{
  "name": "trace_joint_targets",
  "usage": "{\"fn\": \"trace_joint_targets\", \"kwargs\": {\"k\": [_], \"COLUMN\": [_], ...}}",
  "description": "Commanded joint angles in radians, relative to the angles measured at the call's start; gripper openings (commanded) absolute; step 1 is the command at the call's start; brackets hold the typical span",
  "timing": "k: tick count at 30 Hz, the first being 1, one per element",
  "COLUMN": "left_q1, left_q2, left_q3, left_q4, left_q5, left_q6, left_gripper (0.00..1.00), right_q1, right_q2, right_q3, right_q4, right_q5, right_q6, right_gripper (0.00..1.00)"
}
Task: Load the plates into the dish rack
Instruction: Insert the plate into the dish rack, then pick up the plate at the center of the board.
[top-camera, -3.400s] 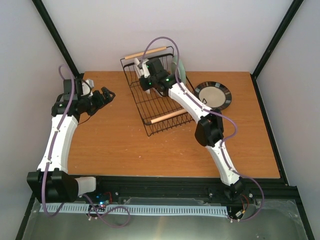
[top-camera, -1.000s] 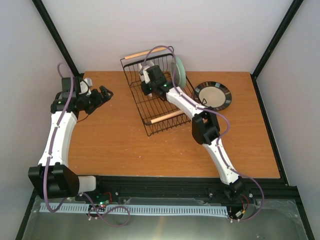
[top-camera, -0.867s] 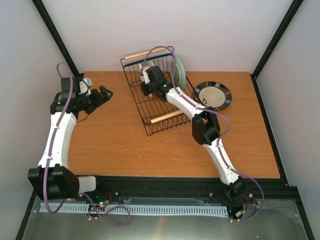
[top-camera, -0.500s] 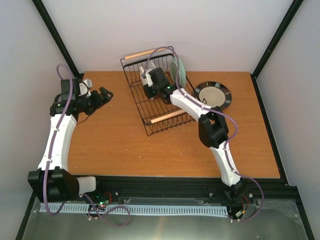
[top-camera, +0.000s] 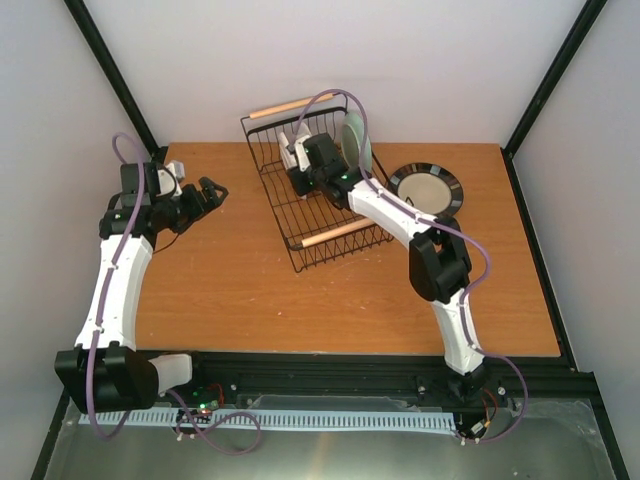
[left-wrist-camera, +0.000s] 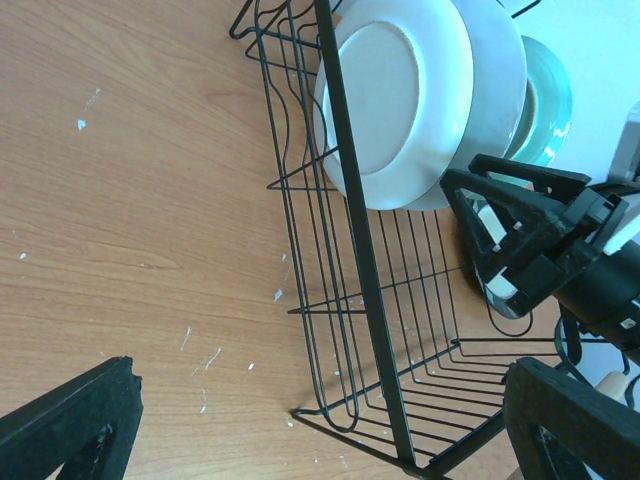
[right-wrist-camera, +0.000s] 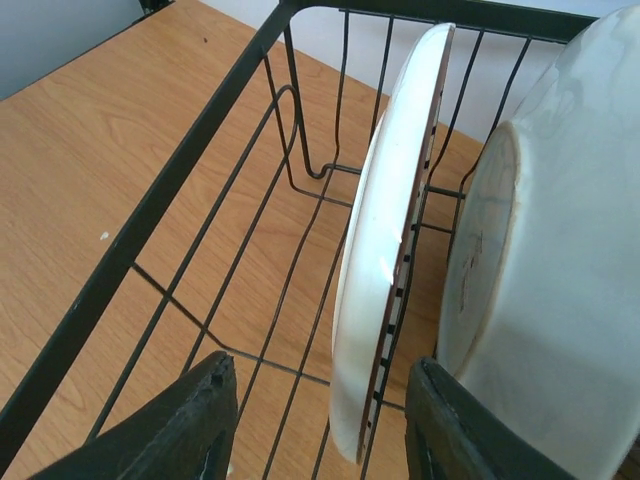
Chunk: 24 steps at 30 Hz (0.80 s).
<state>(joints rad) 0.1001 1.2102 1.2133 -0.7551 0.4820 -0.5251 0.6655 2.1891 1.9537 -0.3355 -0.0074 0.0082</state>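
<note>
The right gripper (right-wrist-camera: 320, 385) sits up at a plate's upper edge in the dish rack (top-camera: 310, 215) with its jaws spread. In its wrist view the edge of a reddish-edged plate (right-wrist-camera: 385, 250) lies between the fingertips with wire floor showing on either side, so I judge that it grips nothing. That plate stands on edge in the wires, pale back turned to the left. Just beside it on the right stands a second plate (right-wrist-camera: 560, 230), also showing its pale back. The left wrist view shows a third behind those two, the mint green plate (top-camera: 356, 146), upright at the rack's right side. The rack lies toward the far edge of the table (top-camera: 250, 290), about midway along it and askew to the edges.

To the right, the black-rimmed cream plate (top-camera: 427, 190) lies flat on the table near the rack, toward the far right corner; it is not yet loaded. The left gripper (top-camera: 212, 188) hovers near the far left corner, well apart from the rack, its fingers wide apart and empty.

By my count three plates are racked and one is plainly left. No other plate shows on the table or in the rack, and I cannot tell whether more remain. The task looks well past halfway on what is visible. The cream plate is the obvious remaining job, and it lies on the right arm's side.
</note>
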Motion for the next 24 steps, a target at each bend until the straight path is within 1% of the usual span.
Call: {"fn": "trace_joint_targets", "kwargs": {"k": [1,7,9,11,13,16,18,19,22,24], "left_q1": [0.007,0.007,0.007,0.008,0.007,0.007,0.007,0.007,-0.003,-0.013], "left_q2": [-0.021,-0.001,-0.002,-0.017,-0.027,-0.028,-0.024,-0.023,-0.016,-0.017], "left_q3": [-0.005,0.025,0.034,0.035,0.046,0.051,0.048,0.046,0.035,0.018], "left_q4": [0.015,0.018,0.019,0.017,0.015,0.037,0.056,0.065,0.089,0.106], "left_q5": [0.007,-0.011,-0.04,-0.099,-0.126,-0.057,-0.007,0.011,0.047,0.068], "left_q6": [0.005,-0.004,-0.021,-0.042,-0.053,-0.073,-0.089,-0.1,-0.118,-0.132], "left_gripper": [1.0,1.0,1.0,1.0,1.0,1.0,1.0,1.0,1.0,1.0], "right_q1": [0.012,0.006,0.0,-0.011,-0.026,-0.076,-0.136,-0.166,-0.275,-0.337], "right_q2": [-0.096,-0.236,-0.284,-0.343,-0.417,-0.571,-0.694,-0.748,-0.878,-0.928], "right_q3": [-0.043,-0.142,-0.171,-0.211,-0.262,-0.387,-0.495,-0.541,-0.634,-0.67], "right_q4": [0.057,0.09,0.09,0.083,0.074,0.065,0.072,0.057,-0.011,-0.082], "right_q5": [0.016,0.065,0.085,0.111,0.15,0.235,0.262,0.29,0.311,0.327], "right_q6": [0.017,0.063,0.078,0.105,0.155,0.283,0.388,0.438,0.571,0.658], "right_gripper": [0.49,0.52,0.53,0.53,0.54,0.59,0.62,0.65,0.83,0.91]}}
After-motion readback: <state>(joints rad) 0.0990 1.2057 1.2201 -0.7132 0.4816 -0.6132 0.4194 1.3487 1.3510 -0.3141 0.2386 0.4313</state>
